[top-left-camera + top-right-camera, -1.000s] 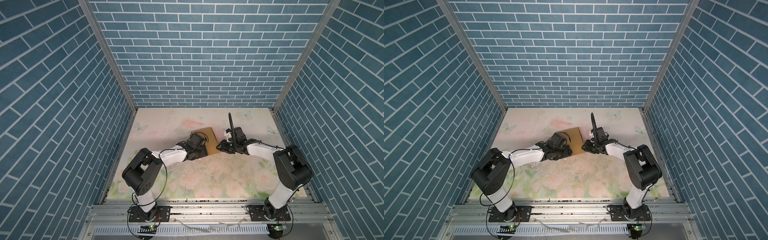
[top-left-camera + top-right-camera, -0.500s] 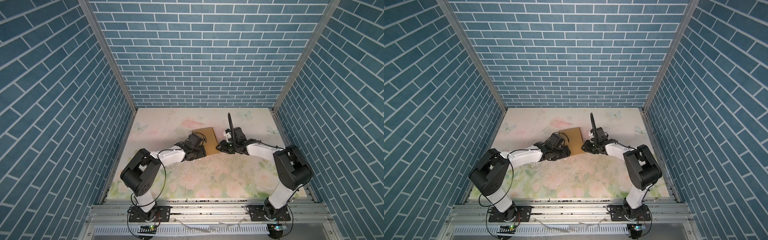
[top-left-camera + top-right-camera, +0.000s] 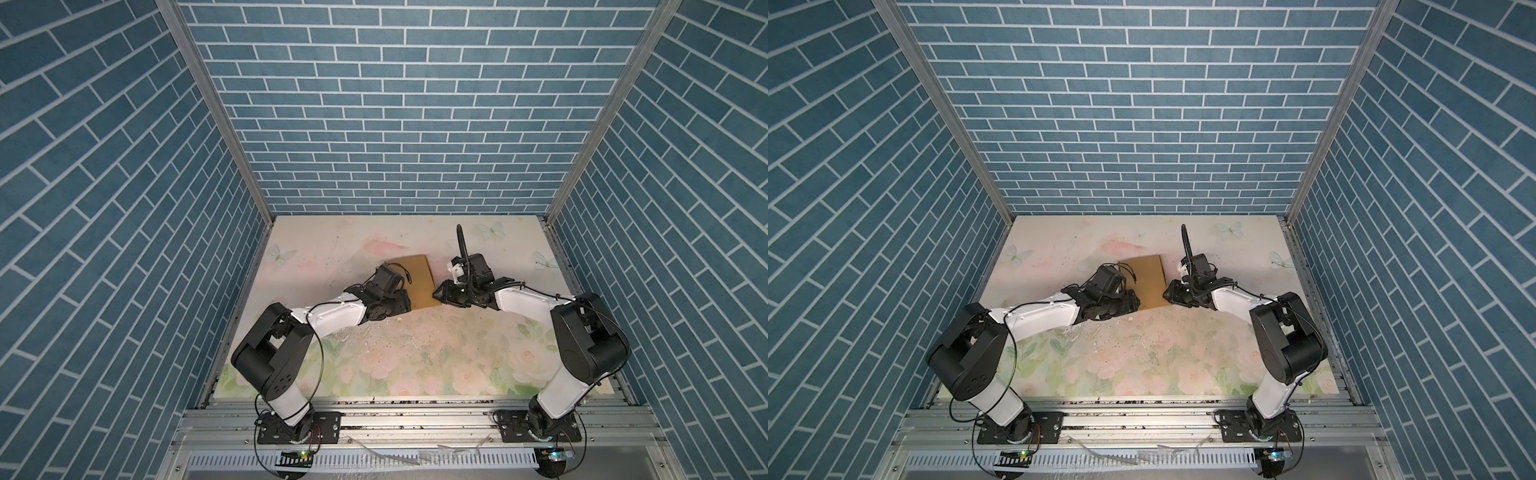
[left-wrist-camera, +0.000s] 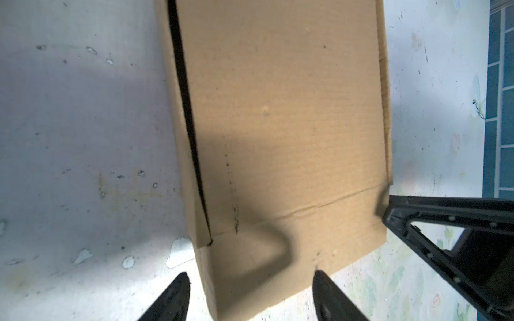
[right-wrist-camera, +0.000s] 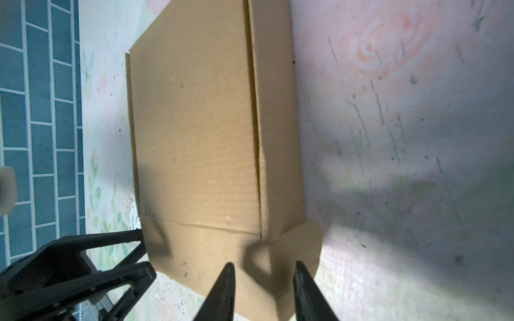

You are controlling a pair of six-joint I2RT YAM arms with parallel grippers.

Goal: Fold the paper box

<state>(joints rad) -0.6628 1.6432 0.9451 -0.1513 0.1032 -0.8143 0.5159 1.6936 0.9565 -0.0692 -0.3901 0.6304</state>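
Hovering at the near end of the paper box [image 3: 415, 282], the left gripper [image 4: 250, 273] stands wide apart astride one corner, the right gripper [image 5: 264, 263] part-open around a rounded tab [image 5: 303, 244] sticking out; beyond, the box lies lid-down on the floral table [image 3: 415, 365]: nearly finished, I judge, tab untucked

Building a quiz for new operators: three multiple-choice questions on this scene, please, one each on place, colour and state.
1. The box lies: A between the left gripper and right gripper; B to the left of both; C to the right of both.
2. The box is: A white; B green; C brown.
3. The left gripper's jaws are: A shut; B open; C out of sight.
Answers: A, a gripper sits at each side of it; C, plain brown cardboard; B, its fingertips stand apart in the left wrist view.
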